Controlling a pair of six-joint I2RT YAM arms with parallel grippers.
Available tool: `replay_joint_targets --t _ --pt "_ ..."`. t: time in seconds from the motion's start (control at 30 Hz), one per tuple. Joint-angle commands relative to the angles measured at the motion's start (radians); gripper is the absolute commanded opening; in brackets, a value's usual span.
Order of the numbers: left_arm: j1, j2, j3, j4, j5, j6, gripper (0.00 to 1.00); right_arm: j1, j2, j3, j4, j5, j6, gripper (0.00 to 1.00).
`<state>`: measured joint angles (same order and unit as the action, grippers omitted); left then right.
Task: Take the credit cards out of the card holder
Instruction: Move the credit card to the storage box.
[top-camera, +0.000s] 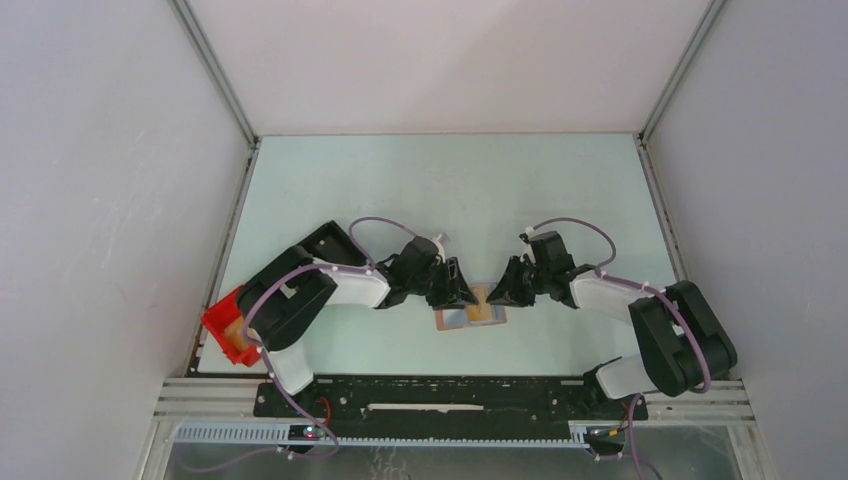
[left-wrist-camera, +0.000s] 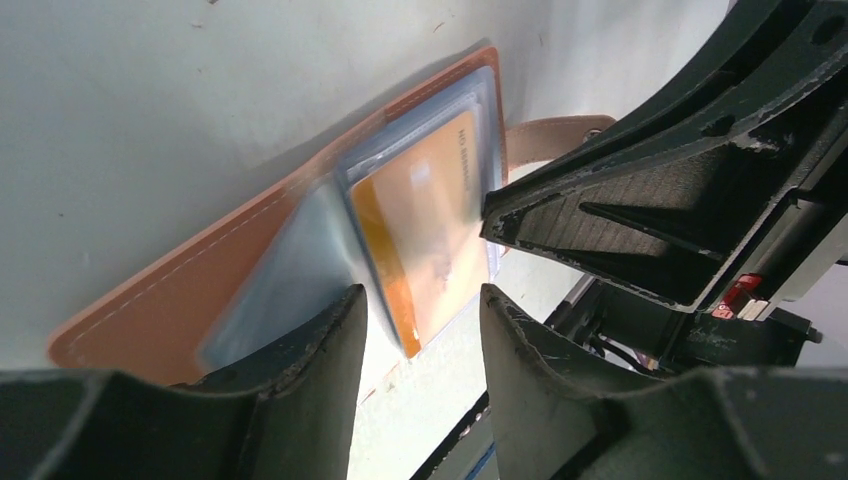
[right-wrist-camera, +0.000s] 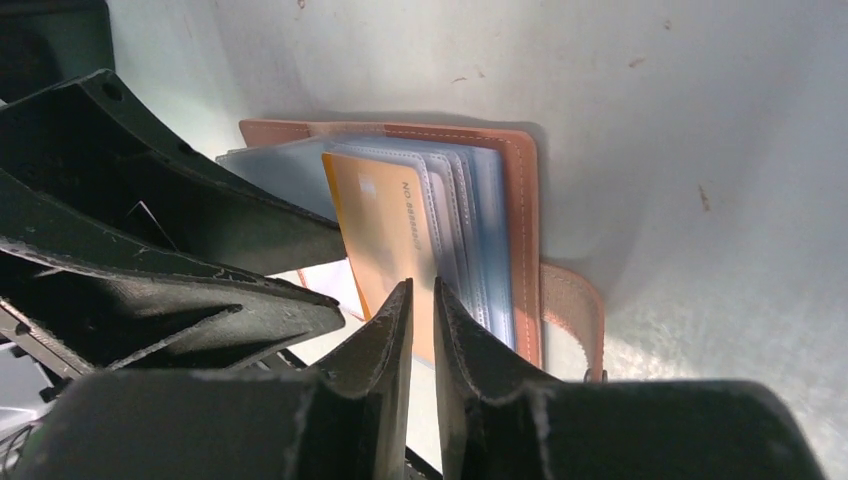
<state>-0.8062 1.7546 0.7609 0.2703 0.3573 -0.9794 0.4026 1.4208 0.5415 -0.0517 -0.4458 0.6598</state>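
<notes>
Card holder lies open on table, near the front edge. Left of the holder: left gripper and its arm block the approach, fingers apart over the holder's left half. Right of the holder: right gripper and its arm block that side, fingers almost together at the orange card. Only a slim gap between the two grippers above the holder. Beyond the holder: wide open tabletop up to the back wall, easy passage. In front of the holder: thin strip, then the black base rail. Red bin well off to the holder's left, behind the left arm.
</notes>
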Motion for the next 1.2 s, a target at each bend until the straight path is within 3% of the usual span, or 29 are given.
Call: replay_joint_targets --t 0.0,0.27,0.43,0.63,0.87,0.97,1.17 --pt "0.005 0.020 -0.012 0.046 0.011 -0.014 0.51 0.011 0.065 -0.027 0.041 -0.023 0.028 0.22" --pt "0.028 0.029 -0.058 0.110 0.017 -0.046 0.47 -0.009 0.137 -0.053 0.130 -0.087 0.052 0.21" --pt "0.033 0.027 -0.081 0.152 0.017 -0.063 0.37 -0.036 0.132 -0.085 0.173 -0.125 0.084 0.21" --pt "0.038 0.027 -0.092 0.154 0.022 -0.056 0.38 -0.044 0.137 -0.106 0.177 -0.125 0.082 0.20" --pt "0.038 0.028 -0.110 0.177 0.016 -0.070 0.18 -0.045 0.149 -0.113 0.189 -0.121 0.092 0.20" --pt "0.041 0.034 -0.115 0.182 0.014 -0.071 0.02 -0.045 0.154 -0.114 0.191 -0.112 0.099 0.20" --pt "0.063 0.028 -0.139 0.181 0.023 -0.058 0.00 -0.048 0.167 -0.121 0.187 -0.095 0.102 0.19"
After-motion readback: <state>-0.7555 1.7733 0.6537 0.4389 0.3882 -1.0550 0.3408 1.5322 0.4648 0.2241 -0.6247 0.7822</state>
